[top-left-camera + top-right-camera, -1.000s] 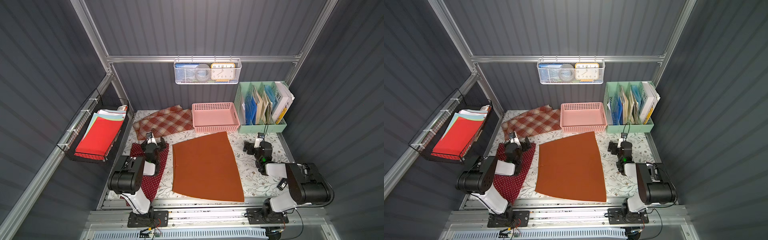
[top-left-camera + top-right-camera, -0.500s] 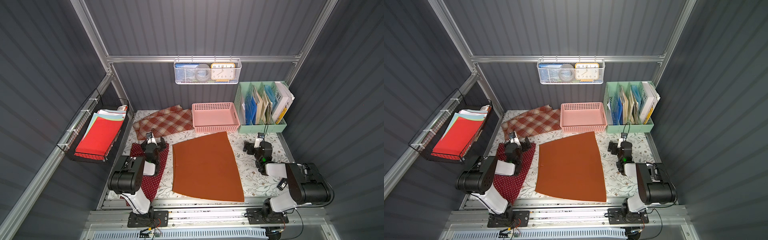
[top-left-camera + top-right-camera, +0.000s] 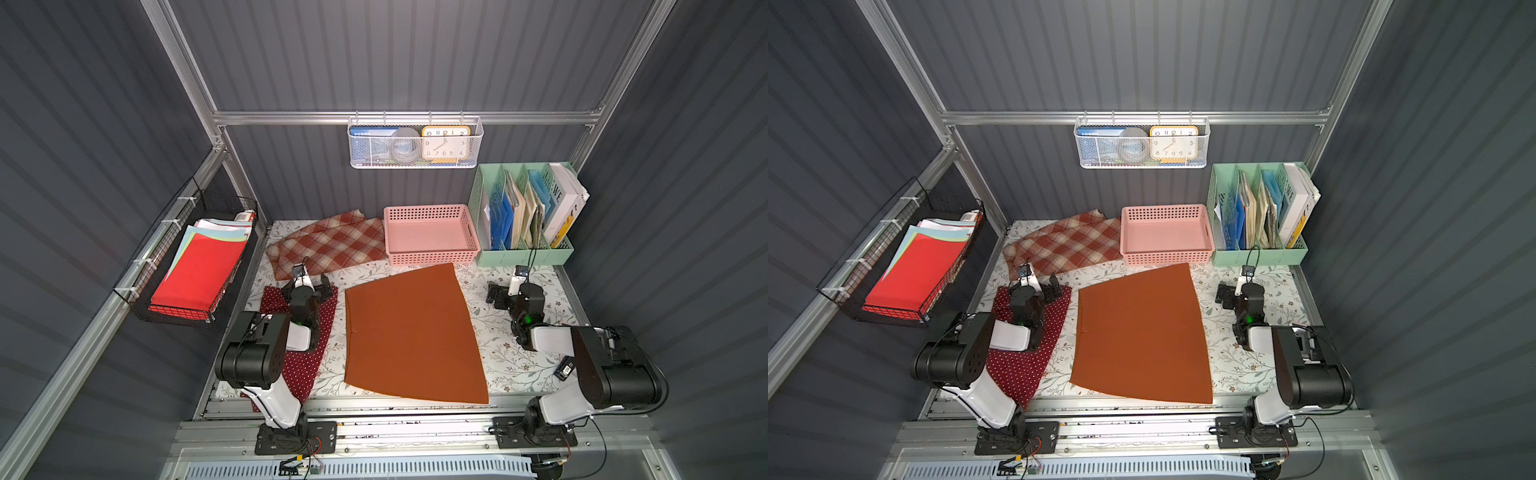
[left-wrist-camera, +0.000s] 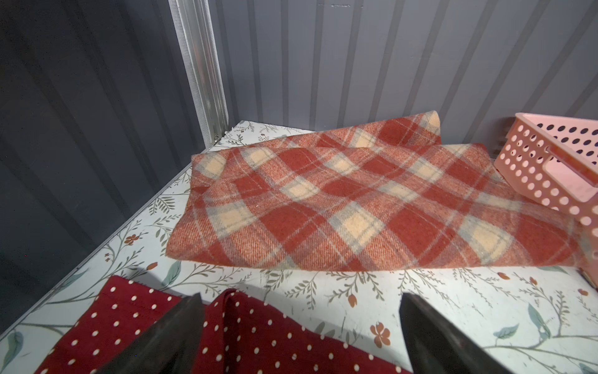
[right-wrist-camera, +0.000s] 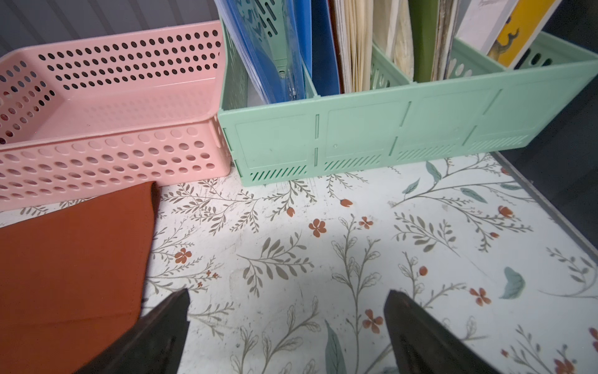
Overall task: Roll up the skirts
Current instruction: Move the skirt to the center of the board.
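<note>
Cloth, soft and light and likely best pinched at a hem, lies unrolled on the floral surface (image 3: 498, 361): rust-orange skirt (image 3: 411, 332) central, polka-dot skirt (image 3: 305, 374) partly beneath the spread, empty left end effector (image 4: 299, 301), plaid skirt (image 3: 332, 245) behind, right end effector (image 5: 288, 293) likewise spread.

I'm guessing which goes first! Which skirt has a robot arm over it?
The dark red polka-dot skirt: the open left gripper hangs above it. The orange skirt and plaid skirt lie uncovered.

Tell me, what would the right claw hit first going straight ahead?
Probably the mint-green file organizer; only bare floral tabletop lies between it and the right claw, though depth is unclear.
</note>
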You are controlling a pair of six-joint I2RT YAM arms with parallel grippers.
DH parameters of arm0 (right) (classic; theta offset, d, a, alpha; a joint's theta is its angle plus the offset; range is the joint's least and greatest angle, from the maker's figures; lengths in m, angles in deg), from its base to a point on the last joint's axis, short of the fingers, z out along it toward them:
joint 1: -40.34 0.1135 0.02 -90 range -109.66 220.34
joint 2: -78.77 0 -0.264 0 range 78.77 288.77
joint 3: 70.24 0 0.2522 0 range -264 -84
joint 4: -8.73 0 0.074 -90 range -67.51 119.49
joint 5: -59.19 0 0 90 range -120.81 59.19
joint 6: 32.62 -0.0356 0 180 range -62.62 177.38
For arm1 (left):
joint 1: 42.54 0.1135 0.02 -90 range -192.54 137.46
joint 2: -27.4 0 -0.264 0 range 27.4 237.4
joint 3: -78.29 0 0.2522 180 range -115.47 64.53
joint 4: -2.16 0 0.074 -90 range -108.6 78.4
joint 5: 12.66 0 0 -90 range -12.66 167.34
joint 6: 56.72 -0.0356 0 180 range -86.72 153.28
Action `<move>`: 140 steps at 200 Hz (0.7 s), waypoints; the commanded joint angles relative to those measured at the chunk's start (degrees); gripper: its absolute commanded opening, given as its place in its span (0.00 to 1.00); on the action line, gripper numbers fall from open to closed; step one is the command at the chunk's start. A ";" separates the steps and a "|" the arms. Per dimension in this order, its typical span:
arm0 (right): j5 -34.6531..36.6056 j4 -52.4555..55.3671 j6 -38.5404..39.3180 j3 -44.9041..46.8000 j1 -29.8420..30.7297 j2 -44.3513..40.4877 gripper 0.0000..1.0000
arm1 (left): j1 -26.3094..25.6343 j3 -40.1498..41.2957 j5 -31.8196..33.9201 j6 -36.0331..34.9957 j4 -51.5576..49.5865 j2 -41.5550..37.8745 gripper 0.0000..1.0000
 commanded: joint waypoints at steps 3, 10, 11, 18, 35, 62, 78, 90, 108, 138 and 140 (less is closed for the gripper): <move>-0.52 0.04 -0.50 0.56 -0.41 -0.69 0.99 | 0.40 0.22 -0.51 -1.25 -0.74 -1.29 1.00; -0.58 0.08 -0.51 0.52 -0.41 -0.73 0.99 | 0.37 0.26 -0.46 -1.24 -0.65 -1.33 1.00; -0.56 0.08 -0.51 0.52 -0.41 -0.73 0.99 | 0.37 0.26 -0.48 -1.24 -0.65 -1.32 1.00; -0.57 0.12 -0.58 0.44 -0.40 -0.61 0.99 | 0.37 0.44 -0.50 -1.24 -0.65 -1.38 1.00; -0.54 0.09 -0.59 0.46 -0.50 -0.58 0.99 | 0.04 0.74 2.78 -2.32 0.97 -2.03 1.00; 2.96 -1.75 -0.36 0.30 0.34 -1.95 0.99 | -4.70 -6.18 13.40 -1.27 -17.91 -12.31 1.00; 11.12 16.12 0.21 -6.62 3.39 -7.95 0.99 | -7.46 -5.70 14.44 1.24 -17.97 -18.52 1.00; 13.19 27.11 -3.31 -11.59 5.31 -12.62 0.99 | -8.77 -6.47 13.25 5.30 -21.66 -24.00 1.00; 4.48 33.35 -10.48 -13.85 5.57 -21.74 0.99 | -8.94 -8.21 8.17 13.66 -29.16 -31.52 1.00; -1.24 29.99 -40.98 -6.65 5.46 -28.61 0.99 | -8.94 -5.49 1.71 26.53 -32.26 -40.69 1.00; -3.53 28.76 -40.40 -6.42 5.23 -28.40 0.99 | -8.94 -5.68 2.36 28.38 -33.63 -41.00 1.00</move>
